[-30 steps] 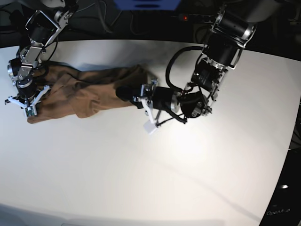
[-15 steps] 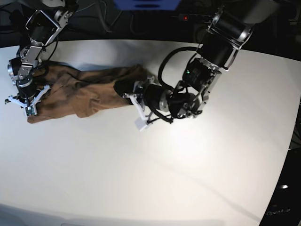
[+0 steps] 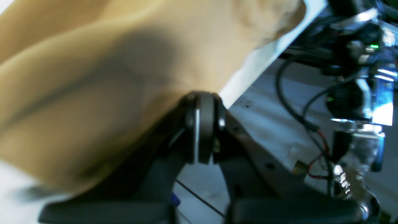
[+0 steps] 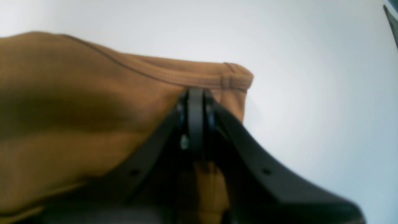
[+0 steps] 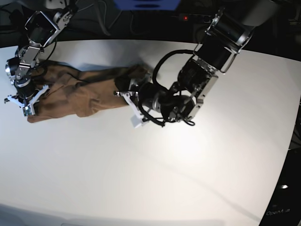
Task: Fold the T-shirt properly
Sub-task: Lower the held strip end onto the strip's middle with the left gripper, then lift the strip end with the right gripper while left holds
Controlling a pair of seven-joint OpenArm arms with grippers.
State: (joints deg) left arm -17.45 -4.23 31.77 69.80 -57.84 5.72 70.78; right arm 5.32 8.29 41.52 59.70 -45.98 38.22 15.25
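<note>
The tan T-shirt [image 5: 80,92] lies bunched into a long wrinkled strip across the back left of the white table [image 5: 155,169]. My right gripper [image 5: 22,102] is at the strip's left end. In its wrist view it [image 4: 196,93] is shut on the T-shirt [image 4: 77,109] just below a stitched hem. My left gripper [image 5: 121,88] is at the strip's right end. Seen from the left wrist, it [image 3: 202,102] is shut on the T-shirt [image 3: 108,77] at a cloth edge, with the fabric draped to its left.
Dark cables and equipment [image 5: 108,19] run behind the table's back edge. Wiring and lit electronics [image 3: 351,93] fill the right of the left wrist view. The table's curved edge [image 5: 287,155] drops off at the right.
My left arm has swung to the left, but the shirt's right end has stayed almost in place and the strip is about as long as before. My right gripper has barely moved, still holding the left end.
</note>
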